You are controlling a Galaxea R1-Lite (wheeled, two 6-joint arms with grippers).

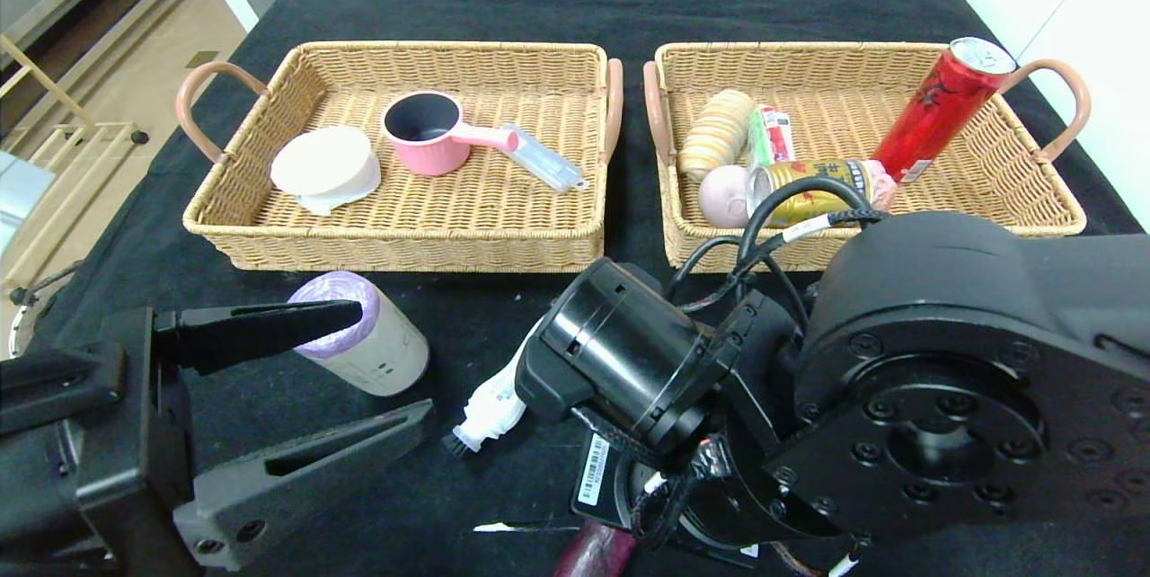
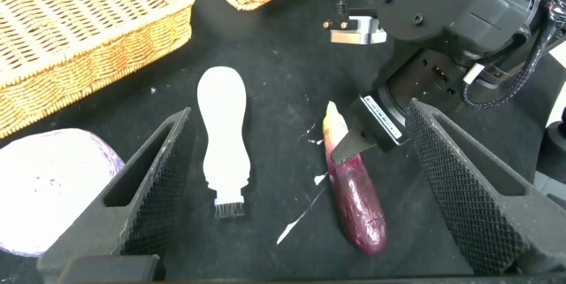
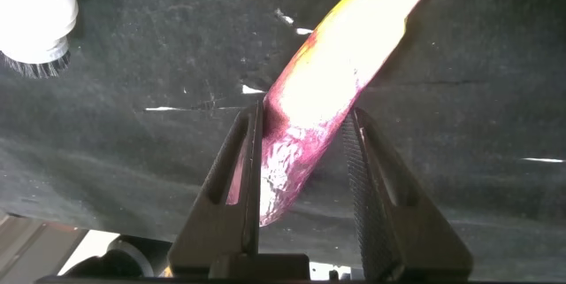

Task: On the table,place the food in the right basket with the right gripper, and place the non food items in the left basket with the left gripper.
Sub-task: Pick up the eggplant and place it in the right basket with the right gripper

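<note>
Eggplant [image 3: 305,134] lies on the black surface [image 1: 503,307] near the front edge, pinched between the jaws of the right gripper [image 3: 305,195]. Left gripper [image 1: 305,379] hovers with jaws spread wide around the white brush, the beige roll [image 1: 364,343] just beside it. Cans and potato sit in the right basket [image 1: 1033,190].

You have the table [image 1: 503,11] under black cloth with a few white flecks. At eleven o'clock sits the left basket [image 1: 269,235], at one o'clock the right basket [image 1: 1060,217]. Toward seven lies the beige roll [image 1: 377,352], the white brush [image 1: 490,411] beside it, and at six the purple eggplant [image 2: 358,200].
</note>
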